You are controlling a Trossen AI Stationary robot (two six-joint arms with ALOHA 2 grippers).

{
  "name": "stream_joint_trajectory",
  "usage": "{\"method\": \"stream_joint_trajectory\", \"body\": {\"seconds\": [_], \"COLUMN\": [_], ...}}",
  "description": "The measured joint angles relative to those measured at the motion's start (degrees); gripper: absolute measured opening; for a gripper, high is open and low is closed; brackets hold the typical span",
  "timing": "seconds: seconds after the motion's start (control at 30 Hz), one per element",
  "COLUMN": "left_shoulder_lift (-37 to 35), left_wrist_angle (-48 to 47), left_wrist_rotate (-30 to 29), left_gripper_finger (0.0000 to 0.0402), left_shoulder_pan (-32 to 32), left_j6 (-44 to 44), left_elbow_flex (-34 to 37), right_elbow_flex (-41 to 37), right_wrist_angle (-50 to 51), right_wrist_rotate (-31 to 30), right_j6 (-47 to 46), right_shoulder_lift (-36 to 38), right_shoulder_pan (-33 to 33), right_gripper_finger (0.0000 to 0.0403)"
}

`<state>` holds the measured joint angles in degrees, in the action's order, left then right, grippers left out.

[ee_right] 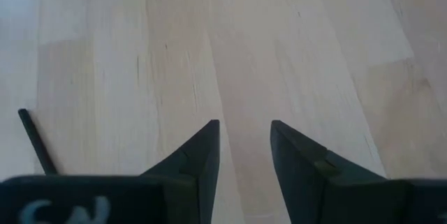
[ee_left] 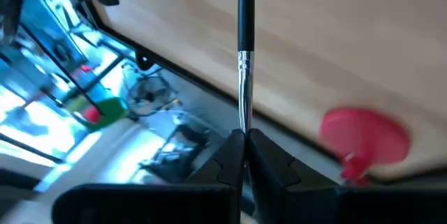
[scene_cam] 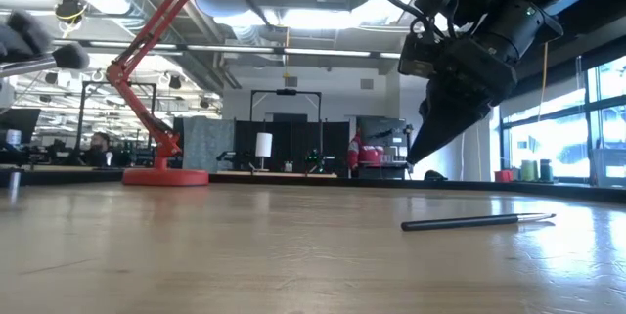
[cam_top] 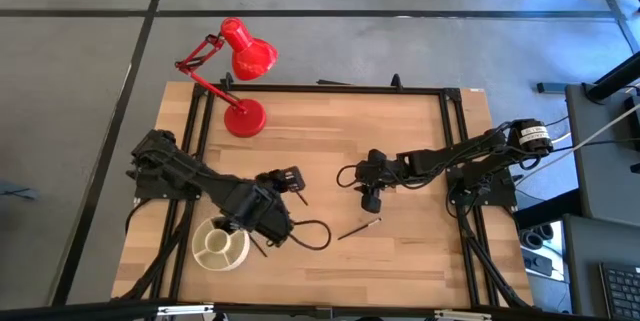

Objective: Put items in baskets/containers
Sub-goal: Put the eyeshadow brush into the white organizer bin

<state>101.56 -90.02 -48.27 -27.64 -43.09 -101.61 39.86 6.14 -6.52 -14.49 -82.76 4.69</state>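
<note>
My left gripper (cam_top: 289,180) is over the table's near-left part, just right of the round cream-white dish (cam_top: 220,246), and is shut on a thin makeup brush (ee_left: 244,35) with a dark handle and a silver ferrule. A second brush (cam_top: 360,228) lies flat on the wood right of centre, also seen in the low view as a dark stick (scene_cam: 479,221). My right gripper (cam_top: 372,203) hangs just above the table on the far side of that brush, pointing slantwise down, open, with nothing between its fingers (ee_right: 244,123). My left gripper pinches the brush between its two fingers at the ferrule end (ee_left: 244,123). The brush runs straight out along the line of the fingers, its dark handle (ee_left: 244,15) pointing away from them. It is lifted clear of the table.
A red desk lamp stands at the far left, its round base (cam_top: 245,118) on the wood. A black frame rail (cam_top: 330,89) borders the table's far edge. Bare wood lies between the two grippers and toward the near right.
</note>
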Motion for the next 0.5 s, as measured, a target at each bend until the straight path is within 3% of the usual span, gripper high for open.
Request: {"method": "stream_joint_trajectory", "body": {"seconds": [0.27,0.5], "left_shoulder_lift": [1.31,1.28], "left_wrist_angle": [0.23,0.03], "left_wrist_rotate": [-4.78,-4.23], "left_gripper_finger": [0.0012,0.0013], "left_shoulder_pan": [0.64,-0.55], "left_j6": [-21.69,-19.97], "left_elbow_flex": [0.03,0.03], "right_elbow_flex": [0.00,0.00], "right_wrist_angle": [0.10,0.11], "right_wrist_rotate": [-4.40,-4.42], "right_j6": [0.16,-0.33], "right_shoulder_lift": [0.00,0.00], "right_shoulder_pan": [0.02,0.07], "right_gripper_finger": [0.0128,0.0128]}}
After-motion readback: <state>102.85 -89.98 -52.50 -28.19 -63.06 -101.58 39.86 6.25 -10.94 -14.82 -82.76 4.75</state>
